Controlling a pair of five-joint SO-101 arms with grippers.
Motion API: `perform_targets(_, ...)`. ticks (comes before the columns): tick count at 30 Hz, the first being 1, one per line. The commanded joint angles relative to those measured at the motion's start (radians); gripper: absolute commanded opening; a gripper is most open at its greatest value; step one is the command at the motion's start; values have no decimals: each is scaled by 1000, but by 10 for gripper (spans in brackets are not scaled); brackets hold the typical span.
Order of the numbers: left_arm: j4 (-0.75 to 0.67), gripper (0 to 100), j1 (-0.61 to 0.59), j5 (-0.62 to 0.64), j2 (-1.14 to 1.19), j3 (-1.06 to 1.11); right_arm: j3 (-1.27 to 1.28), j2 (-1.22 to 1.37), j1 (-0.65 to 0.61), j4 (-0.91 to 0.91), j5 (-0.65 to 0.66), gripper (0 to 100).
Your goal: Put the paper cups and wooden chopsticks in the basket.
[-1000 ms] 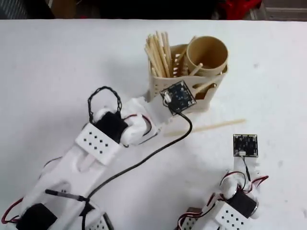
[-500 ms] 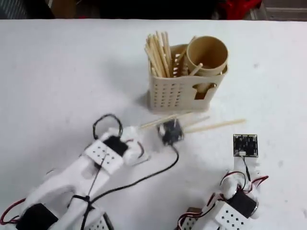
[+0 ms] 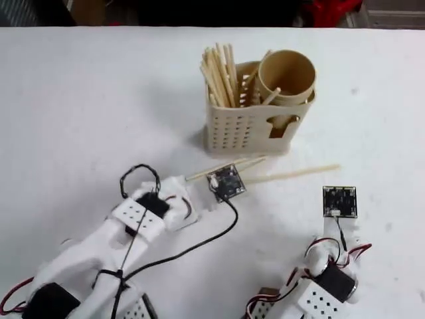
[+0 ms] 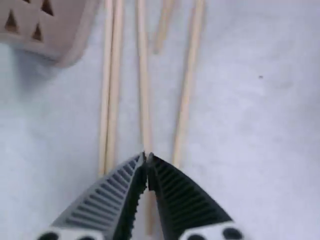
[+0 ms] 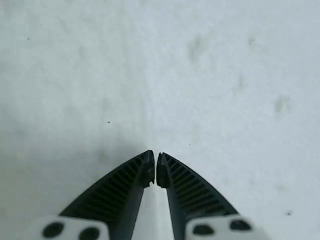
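White table (image 3: 80, 100) faintly smudged, left gripper (image 4: 146, 159) pinching one chopstick (image 4: 143, 100) low over it, loose chopsticks (image 3: 299, 174) lying alongside, basket (image 3: 232, 129) behind them holding a chopstick bundle (image 3: 219, 73) and a paper cup (image 3: 287, 76), right gripper (image 5: 154, 167) closed on nothing above bare table, dark room beyond the far edge.

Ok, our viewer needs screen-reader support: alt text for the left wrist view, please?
The left gripper, shut, hangs over one of several wooden chopsticks lying roughly parallel on the white table; a basket corner sits beside them.
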Motion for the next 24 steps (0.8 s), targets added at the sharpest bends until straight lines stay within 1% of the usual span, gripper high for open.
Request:
perform_targets(1, -23, 22, -7, 3, -28, -9, 9, -1, 8, -10, 0, 24)
perform_targets(5, -74, 30, -8, 6, -27, -12, 9, -1, 8, -10, 0, 24)
perform_targets(7, -86, 72, -8, 6, -27, -25, 9, -1, 8, -10, 0, 24)
perform_targets(9, -68, 111, -8, 8, -12, -75, 9, -1, 8, -10, 0, 24)
perform_targets(10, -48, 113, -8, 8, 10, -110, 9, -1, 8, -10, 0, 24)
perform_targets(13, 6, 104, 2, 8, 120, -222, 9, -1, 8, -10, 0, 24)
perform_targets(21, 31, 105, 10, 8, 483, -445, 9, -1, 8, -10, 0, 24)
perform_targets(24, 106, 105, 8, 8, 532, -528, 9, -1, 8, -10, 0, 24)
